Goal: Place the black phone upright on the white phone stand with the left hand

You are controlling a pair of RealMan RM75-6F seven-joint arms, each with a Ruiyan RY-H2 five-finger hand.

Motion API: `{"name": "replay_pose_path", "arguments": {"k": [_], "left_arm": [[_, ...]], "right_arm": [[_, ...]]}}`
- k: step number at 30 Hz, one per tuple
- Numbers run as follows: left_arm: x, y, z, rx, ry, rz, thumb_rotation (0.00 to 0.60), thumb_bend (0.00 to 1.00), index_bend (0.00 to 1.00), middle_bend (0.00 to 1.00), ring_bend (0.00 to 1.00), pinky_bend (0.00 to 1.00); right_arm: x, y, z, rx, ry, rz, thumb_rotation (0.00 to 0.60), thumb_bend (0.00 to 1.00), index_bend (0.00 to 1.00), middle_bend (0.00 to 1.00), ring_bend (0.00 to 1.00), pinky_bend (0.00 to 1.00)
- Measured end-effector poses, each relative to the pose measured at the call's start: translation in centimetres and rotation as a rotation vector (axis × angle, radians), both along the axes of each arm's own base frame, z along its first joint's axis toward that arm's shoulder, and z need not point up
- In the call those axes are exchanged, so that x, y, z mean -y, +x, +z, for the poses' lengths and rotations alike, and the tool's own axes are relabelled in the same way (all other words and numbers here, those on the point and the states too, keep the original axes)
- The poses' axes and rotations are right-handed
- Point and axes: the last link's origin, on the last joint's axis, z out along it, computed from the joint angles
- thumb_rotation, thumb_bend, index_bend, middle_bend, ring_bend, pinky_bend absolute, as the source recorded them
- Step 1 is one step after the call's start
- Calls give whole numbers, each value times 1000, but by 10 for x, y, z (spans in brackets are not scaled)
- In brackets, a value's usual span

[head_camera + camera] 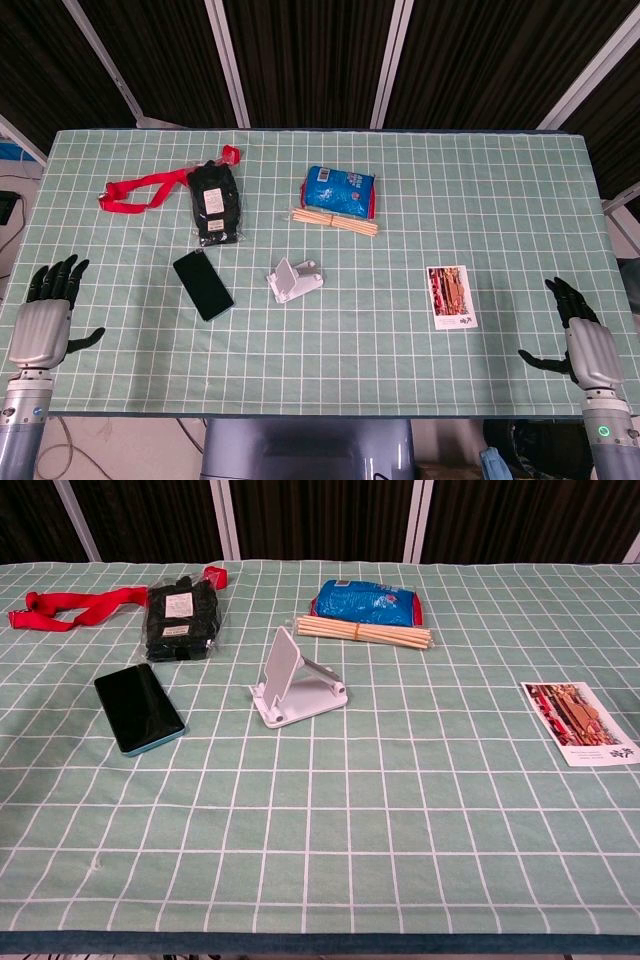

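The black phone (203, 285) (139, 707) lies flat, screen up, on the green checked tablecloth, left of centre. The white phone stand (294, 279) (295, 683) sits just to its right with its back plate raised and nothing on it. My left hand (46, 317) hovers at the table's left front edge, fingers spread and holding nothing, well to the left of the phone. My right hand (582, 335) is at the right front edge, also spread and holding nothing. Neither hand shows in the chest view.
A black packet (214, 202) and a red strap (140, 190) lie behind the phone. A blue bag (339, 190) and a bundle of wooden sticks (334, 222) sit behind the stand. A printed card (451, 296) lies to the right.
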Motion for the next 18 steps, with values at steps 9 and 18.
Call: {"name": "replay_pose_path", "arguments": {"k": [9, 18], "left_arm": [[-3, 0, -2, -7, -11, -1, 600, 84, 0, 0, 0, 0], [-14, 4, -6, -71, -63, -22, 600, 87, 0, 0, 0, 0]], "right_arm": [[0, 1, 0, -2, -4, 1, 600, 102, 0, 0, 0, 154], [0, 0, 1, 7, -4, -3, 600, 102, 0, 0, 0, 154]]}}
